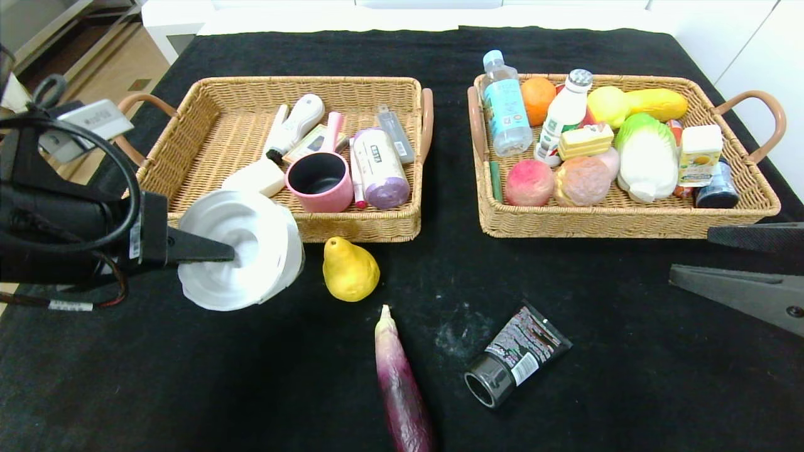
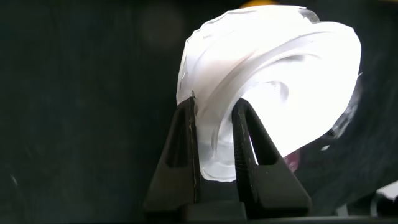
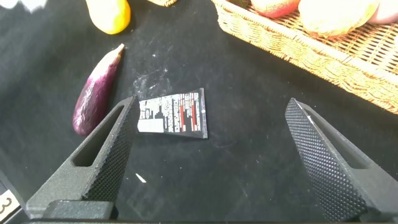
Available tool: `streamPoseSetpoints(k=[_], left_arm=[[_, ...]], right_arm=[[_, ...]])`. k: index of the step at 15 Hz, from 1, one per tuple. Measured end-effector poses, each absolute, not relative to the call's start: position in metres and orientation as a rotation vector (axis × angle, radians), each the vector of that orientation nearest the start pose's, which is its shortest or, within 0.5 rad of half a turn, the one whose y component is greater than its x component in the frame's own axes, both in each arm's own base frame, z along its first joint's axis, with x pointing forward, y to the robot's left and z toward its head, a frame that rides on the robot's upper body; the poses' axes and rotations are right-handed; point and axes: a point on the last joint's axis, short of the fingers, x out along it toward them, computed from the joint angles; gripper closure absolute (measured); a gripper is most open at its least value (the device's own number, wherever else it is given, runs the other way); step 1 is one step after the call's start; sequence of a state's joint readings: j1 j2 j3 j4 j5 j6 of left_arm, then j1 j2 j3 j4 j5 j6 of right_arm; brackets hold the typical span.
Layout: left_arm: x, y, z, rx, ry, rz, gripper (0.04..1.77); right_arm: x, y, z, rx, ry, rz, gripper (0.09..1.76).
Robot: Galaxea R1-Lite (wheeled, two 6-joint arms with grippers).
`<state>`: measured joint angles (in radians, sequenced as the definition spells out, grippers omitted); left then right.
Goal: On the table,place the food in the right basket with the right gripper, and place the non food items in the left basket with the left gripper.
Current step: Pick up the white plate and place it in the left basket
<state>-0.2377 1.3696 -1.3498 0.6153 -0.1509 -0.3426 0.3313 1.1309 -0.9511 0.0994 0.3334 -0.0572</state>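
the white disc [image 1: 242, 251] is clamped at its rim by the left gripper [image 2: 214, 134], above the table [image 1: 628, 376] by the left basket's [image 1: 207, 125] front edge. the right gripper [image 3: 211, 149] is held wide open near the table's right edge.

Behind the dark work top there is a white wall [image 1: 433, 3] along the back, bright with light. White panels [image 1: 747, 44] stand at the back right corner. At the back left is a light brown wood floor [image 1: 116, 63]. A pale shelf or cupboard [image 1: 38, 25] stands in that corner. A white block [image 1: 166, 22] sits beside the floor.
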Motion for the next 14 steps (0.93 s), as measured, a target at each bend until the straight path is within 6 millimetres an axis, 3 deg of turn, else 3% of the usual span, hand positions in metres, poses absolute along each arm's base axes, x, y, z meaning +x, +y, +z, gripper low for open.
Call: streamPoseSetpoints(k=[6,10,14], left_arm=[[0.205,-0.037,0.354,-0.324,0.497,-0.234,1.42],[0.237,-0.024,0.365,-0.343,0.388,-0.184,1.42],[0.270,-0.009,0.359,-0.352,0.325,-0.136,1.42]], right_arm=[[0.143,0.057,0.288,-0.055,0.259,0.664,0.14],[0.143,0.056,0.288,-0.054,0.257,0.664,0.14],[0.143,0.056,0.288,-0.054,0.257,0.663,0.14]])
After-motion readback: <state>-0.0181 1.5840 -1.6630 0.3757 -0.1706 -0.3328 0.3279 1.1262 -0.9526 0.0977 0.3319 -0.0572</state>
